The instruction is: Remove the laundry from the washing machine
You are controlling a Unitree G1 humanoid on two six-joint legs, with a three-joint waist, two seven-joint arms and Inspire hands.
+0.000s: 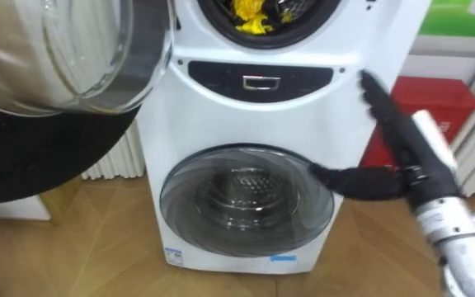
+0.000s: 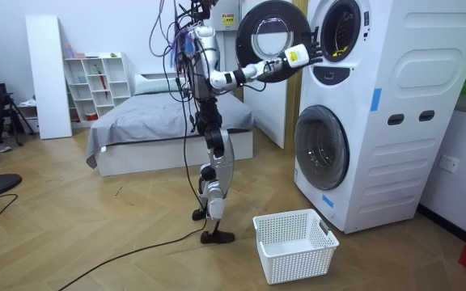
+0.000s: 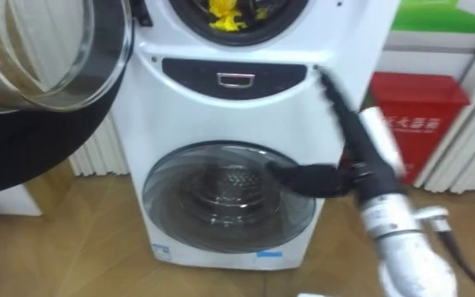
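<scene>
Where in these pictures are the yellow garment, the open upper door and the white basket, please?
yellow garment (image 1: 252, 16): left eye view, on the middle of its bunched cloth.
open upper door (image 1: 72, 49): left eye view, on its glass bowl.
white basket (image 2: 301, 265): room view, on its front wall.

upper drum (image 3: 246, 12): open, yellow cloth (image 3: 225, 18) inside
upper door (image 3: 48, 49): swung out left
lower door (image 3: 229, 198): closed
right hand (image 3: 357, 177): fingers straight, before the lower door

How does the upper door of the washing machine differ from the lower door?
The upper door is swung open toward the left; the lower door is shut. Past the upper door, yellow clothes lie in the opening; through the lower door's glass, a bare drum shows. Both doors are round, with glass.
</scene>
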